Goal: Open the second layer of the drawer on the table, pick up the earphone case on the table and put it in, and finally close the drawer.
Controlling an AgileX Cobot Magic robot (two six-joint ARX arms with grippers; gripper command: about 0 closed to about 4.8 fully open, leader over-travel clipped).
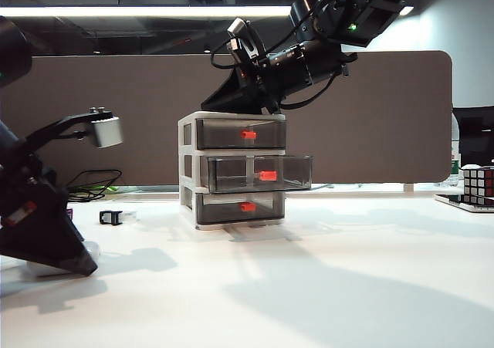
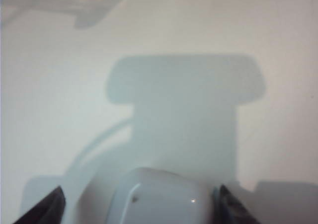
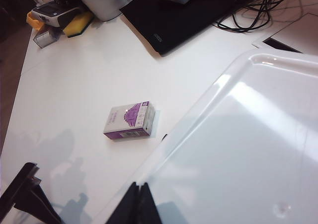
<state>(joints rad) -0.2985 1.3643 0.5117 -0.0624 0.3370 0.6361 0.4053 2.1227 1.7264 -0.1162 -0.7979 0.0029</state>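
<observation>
White, glossy plastic: the earphone case (image 2: 161,196) lies on the table (image 2: 59,85) at its near left, between the two fingers of my left gripper (image 2: 141,206). One fingertip (image 2: 49,206) stands clear of one flank and the other is just beside the opposite flank. My jaws are wide and hold nothing; whether either pad touches yet I cannot tell. In the exterior view my left arm hides most of the case.

The shell looks rigid, light and slick, with rounded sides. I judge a grip across its two flanks, low and centred, to be safest. A squeeze high on the curve could squirt it out.

Farther off, at the table's middle, stands the drawer (image 1: 231,170). The second layer (image 1: 258,173) is pulled out past the other two, its red handle (image 1: 268,176) facing forward.

Above the cabinet, my right gripper (image 3: 139,204) rests at its white top with both fingers together, holding nothing. Left of the cabinet, on the table, lies a white-and-purple box (image 3: 128,120).
</observation>
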